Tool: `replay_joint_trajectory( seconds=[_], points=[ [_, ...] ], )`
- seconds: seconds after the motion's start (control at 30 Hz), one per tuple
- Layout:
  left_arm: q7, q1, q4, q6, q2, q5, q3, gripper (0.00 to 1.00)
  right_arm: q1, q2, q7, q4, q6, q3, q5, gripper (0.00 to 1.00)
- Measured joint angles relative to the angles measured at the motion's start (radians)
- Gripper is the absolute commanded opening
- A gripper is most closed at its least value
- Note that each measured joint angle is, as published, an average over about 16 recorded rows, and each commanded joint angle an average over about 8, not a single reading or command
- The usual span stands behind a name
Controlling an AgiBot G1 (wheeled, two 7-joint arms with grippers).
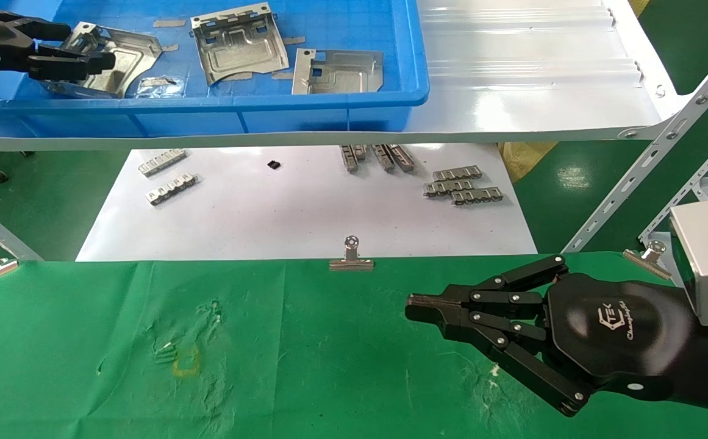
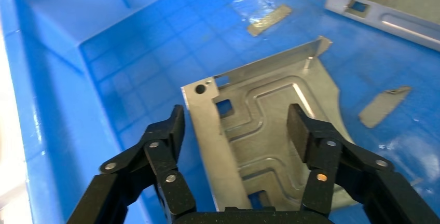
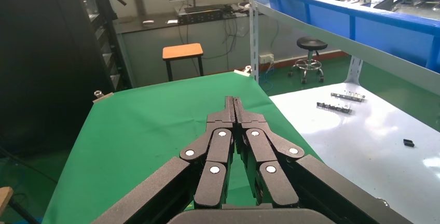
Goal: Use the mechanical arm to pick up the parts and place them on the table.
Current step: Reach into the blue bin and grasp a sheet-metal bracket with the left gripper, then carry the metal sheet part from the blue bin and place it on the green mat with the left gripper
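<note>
Three parts lie in the blue bin. Left hand, fingers spread wide, straddles the leftmost part, set to grip. Right hand, fingers pressed together, idles over the green bench below the bin.
</note>
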Motion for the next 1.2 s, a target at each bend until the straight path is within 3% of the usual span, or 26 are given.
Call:
replay_joint_trajectory(
  seconds=[0.07, 0.13, 0.33, 0.4, 0.87, 1.2],
  points=[
    [-0.002, -0.001, 0.003, -0.008, 0.000, -0.001, -0.001, 0.00, 0.000, 0.000, 0.000, 0.000, 0.000, 0.000, 0.000, 0.00],
    [-0.005, -0.002, 0.006, -0.014, -0.001, -0.003, -0.002, 0.00, 0.000, 0.000, 0.000, 0.000, 0.000, 0.000, 0.000, 0.08],
    [-0.007, -0.005, 0.011, -0.023, -0.003, -0.004, -0.003, 0.00, 0.000, 0.000, 0.000, 0.000, 0.000, 0.000, 0.000, 0.80],
    [-0.008, -0.005, 0.013, -0.023, -0.004, -0.004, -0.003, 0.00, 0.000, 0.000, 0.000, 0.000, 0.000, 0.000, 0.000, 0.97],
    [0.004, 0.002, 0.009, 0.010, -0.011, -0.047, -0.033, 0.00, 0.000, 0.000, 0.000, 0.000, 0.000, 0.000, 0.000, 1.00],
    [0.064, -0.001, -0.042, 0.160, -0.028, -0.159, -0.107, 0.00, 0.000, 0.000, 0.000, 0.000, 0.000, 0.000, 0.000, 1.00]
  ],
)
